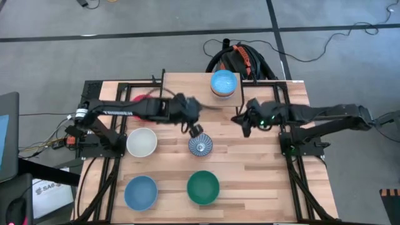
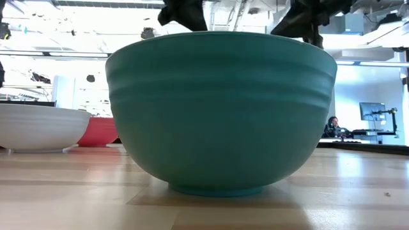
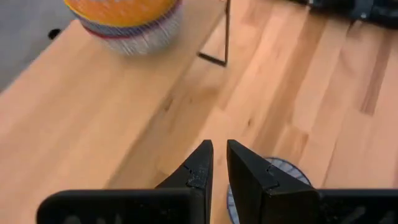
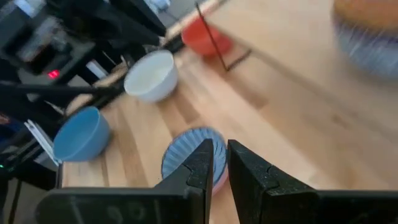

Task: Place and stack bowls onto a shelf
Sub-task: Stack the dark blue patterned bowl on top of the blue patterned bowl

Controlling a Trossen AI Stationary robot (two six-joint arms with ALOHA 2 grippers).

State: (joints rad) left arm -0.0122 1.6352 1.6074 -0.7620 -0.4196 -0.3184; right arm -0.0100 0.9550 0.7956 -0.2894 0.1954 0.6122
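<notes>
A blue-white striped bowl (image 1: 200,146) stands on the table's middle. My left gripper (image 1: 194,129) hovers well above its far rim with fingers shut (image 3: 219,163); the bowl (image 3: 283,169) shows beneath them. My right gripper (image 1: 241,120), slightly open (image 4: 219,159), hangs to the right, near the shelf's (image 1: 262,94) front edge. A stack of bowls (image 1: 224,84) with a light blue one on top stands on the shelf board. The white bowl (image 1: 142,142), light blue bowl (image 1: 140,192) and green bowl (image 1: 203,187) stand on the table. The red bowl (image 1: 141,98) is partly hidden under the left arm.
The shelf's thin black leg (image 3: 225,37) stands beside the stack (image 3: 124,18). The green bowl (image 2: 220,108) fills the low view, with the white bowl (image 2: 38,128) and red bowl (image 2: 99,131) behind it. Bare board lies right of the striped bowl. Cables lie behind the table (image 1: 240,56).
</notes>
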